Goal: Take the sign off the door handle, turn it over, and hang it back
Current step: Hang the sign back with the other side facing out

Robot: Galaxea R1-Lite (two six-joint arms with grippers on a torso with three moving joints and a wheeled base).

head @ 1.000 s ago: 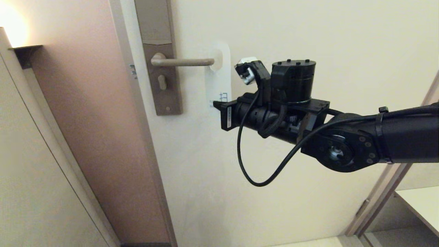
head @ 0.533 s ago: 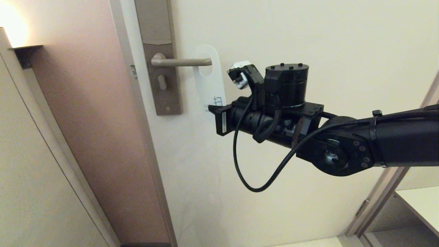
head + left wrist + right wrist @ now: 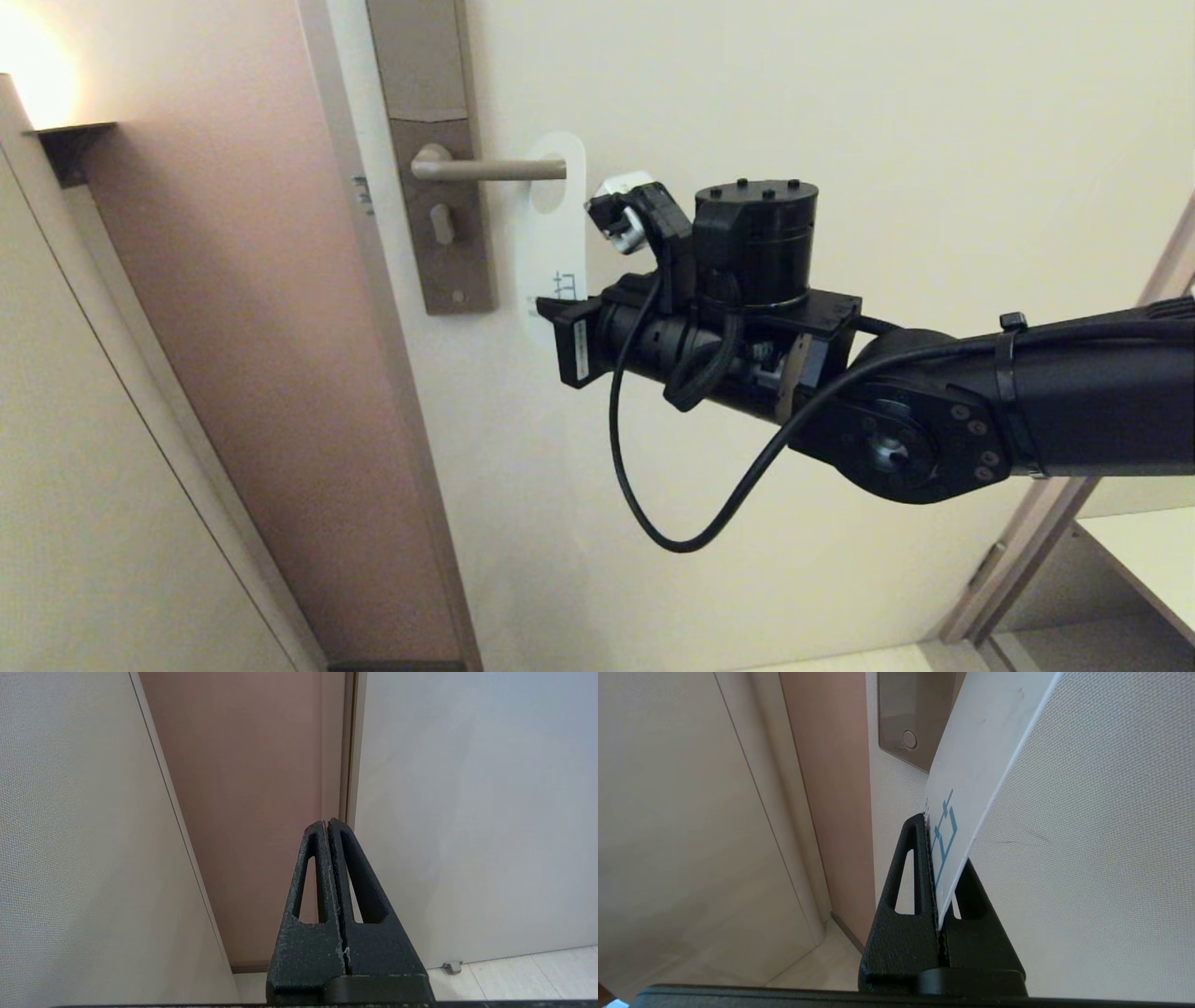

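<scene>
The sign (image 3: 553, 245), white side with blue print toward me, stands upright at the free end of the door handle (image 3: 485, 169). Its oval hole lies at the lever's tip, and the lever's end shows across the top of the hole. My right gripper (image 3: 549, 311) is shut on the sign's lower end, reaching in from the right. In the right wrist view the sign (image 3: 976, 760) rises from between the closed fingers (image 3: 903, 891) of that gripper (image 3: 934, 833). My left gripper (image 3: 327, 823) is shut with nothing in it, low down facing the door's edge.
The tall backplate (image 3: 439, 215) with keyhole sits by the cream door's (image 3: 840, 112) left edge. A brown panel (image 3: 243, 327) and door frame lie left of it. A wall lamp (image 3: 56, 131) is at the top left. A shelf (image 3: 1139, 560) stands at the lower right.
My right gripper has carried the sign left and slightly down. The sign's hole has come from just past the lever's tip to over its end.
</scene>
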